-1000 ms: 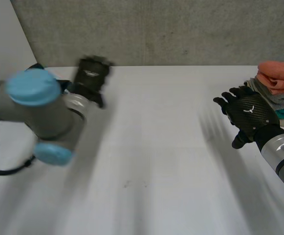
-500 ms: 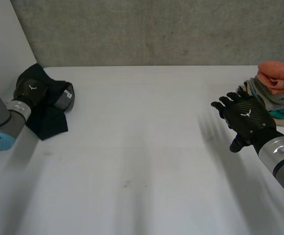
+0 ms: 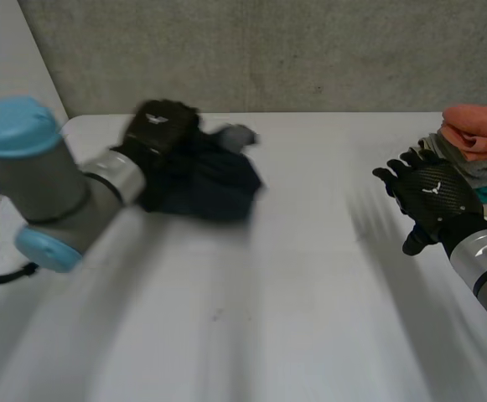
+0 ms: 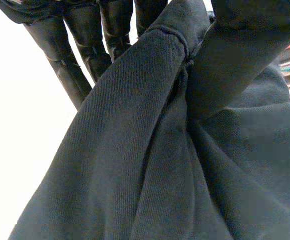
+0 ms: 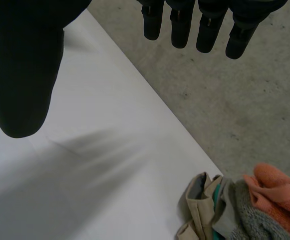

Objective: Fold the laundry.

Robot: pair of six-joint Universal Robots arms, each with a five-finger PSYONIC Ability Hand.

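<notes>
A dark navy garment [image 3: 205,176] is bunched up at the back left of the white table [image 3: 268,276]. My left hand [image 3: 159,126] is shut on its left part, and in the left wrist view the cloth [image 4: 174,150] runs out from under the curled fingers [image 4: 85,55] and the thumb. Over the table's right side hovers my right hand [image 3: 432,197], open, fingers straight, holding nothing. Its fingertips [image 5: 179,37] and thumb [image 5: 22,75] show in the right wrist view above bare table.
A stack of folded towels and cloths [image 3: 478,155], orange on top, stands at the table's back right edge, just beyond my right hand; the same stack [image 5: 244,210] is in the right wrist view. A grey wall [image 3: 268,50] runs behind the table.
My left hand closed on the dark garment at the far left and swept it rightward over the table. The right hand has barely moved.
</notes>
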